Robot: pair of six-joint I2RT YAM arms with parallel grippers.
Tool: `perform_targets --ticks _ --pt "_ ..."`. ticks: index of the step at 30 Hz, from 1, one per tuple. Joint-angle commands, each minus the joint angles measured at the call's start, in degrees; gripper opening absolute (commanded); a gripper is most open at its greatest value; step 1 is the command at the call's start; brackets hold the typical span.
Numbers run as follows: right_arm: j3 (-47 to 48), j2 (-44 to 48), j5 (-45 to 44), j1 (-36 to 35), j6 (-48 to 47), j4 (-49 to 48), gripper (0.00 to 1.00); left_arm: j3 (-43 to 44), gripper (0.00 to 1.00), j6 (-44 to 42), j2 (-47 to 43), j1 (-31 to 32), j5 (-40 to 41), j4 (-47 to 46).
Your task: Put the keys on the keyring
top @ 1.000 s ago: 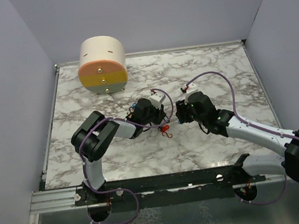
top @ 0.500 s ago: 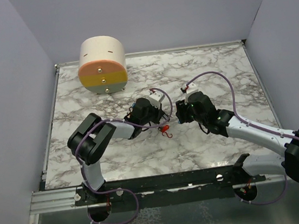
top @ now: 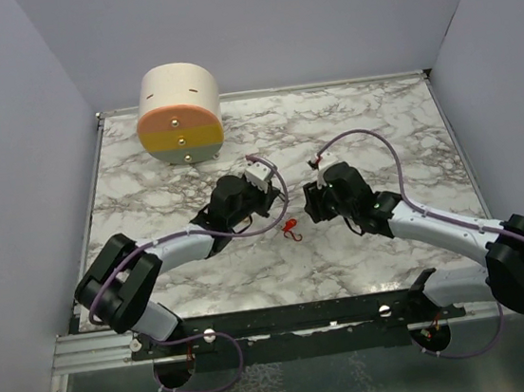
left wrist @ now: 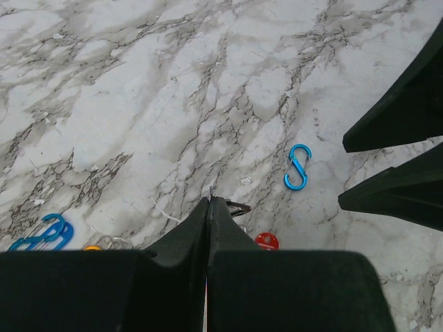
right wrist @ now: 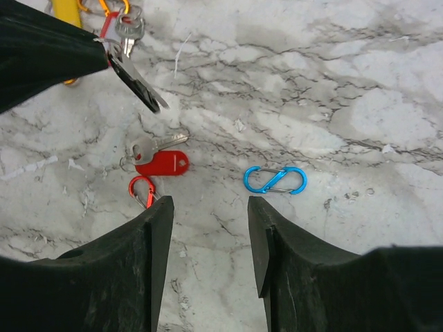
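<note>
My left gripper (top: 259, 200) (left wrist: 210, 202) is shut on a thin wire keyring, with a silver key (right wrist: 129, 29) and yellow and orange pieces behind. A red-tagged key (right wrist: 160, 164) (top: 290, 228) and a red carabiner (right wrist: 142, 190) lie on the marble. A blue S-clip (right wrist: 275, 180) (left wrist: 297, 167) lies to their right. My right gripper (top: 308, 207) (right wrist: 208, 200) is open and empty, hovering just short of the red key and the blue clip.
A big cream-and-orange cylinder (top: 180, 113) stands at the back left of the marble table (top: 378, 124). Another blue clip (left wrist: 43, 233) and an orange piece (left wrist: 92, 247) lie left of my left gripper. Walls close both sides.
My left arm's elbow has swung out to the left and its gripper has drawn back up and left. My right gripper has shifted slightly left. The red key has not moved.
</note>
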State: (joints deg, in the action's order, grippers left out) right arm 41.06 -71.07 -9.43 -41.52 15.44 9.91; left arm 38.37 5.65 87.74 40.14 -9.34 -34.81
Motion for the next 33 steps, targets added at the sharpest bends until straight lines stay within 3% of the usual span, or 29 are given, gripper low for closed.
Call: perform_targets --ticks 1,7,11,17,33 --pt "-1.0 -3.0 7.5 0.1 -0.9 -0.8 0.46 -2.9 0.00 -1.1 -5.7 -0.1 1.0 2.5" --pt "-1.5 -5.3 9.5 -0.1 -0.4 -1.3 0.46 -4.2 0.00 -1.3 -11.0 -0.5 1.0 6.5" --pt "0.3 -6.4 1.3 -0.1 4.3 2.6 0.47 -4.3 0.00 -0.6 -13.5 -0.6 1.3 7.8" --pt "2.6 -8.9 -3.7 -0.1 11.1 7.8 0.52 -4.5 0.00 -0.1 -15.1 -0.6 1.9 8.8" --pt "2.3 -14.3 -1.7 0.7 14.1 3.1 0.54 -4.6 0.00 0.2 -14.8 -0.6 1.2 8.8"
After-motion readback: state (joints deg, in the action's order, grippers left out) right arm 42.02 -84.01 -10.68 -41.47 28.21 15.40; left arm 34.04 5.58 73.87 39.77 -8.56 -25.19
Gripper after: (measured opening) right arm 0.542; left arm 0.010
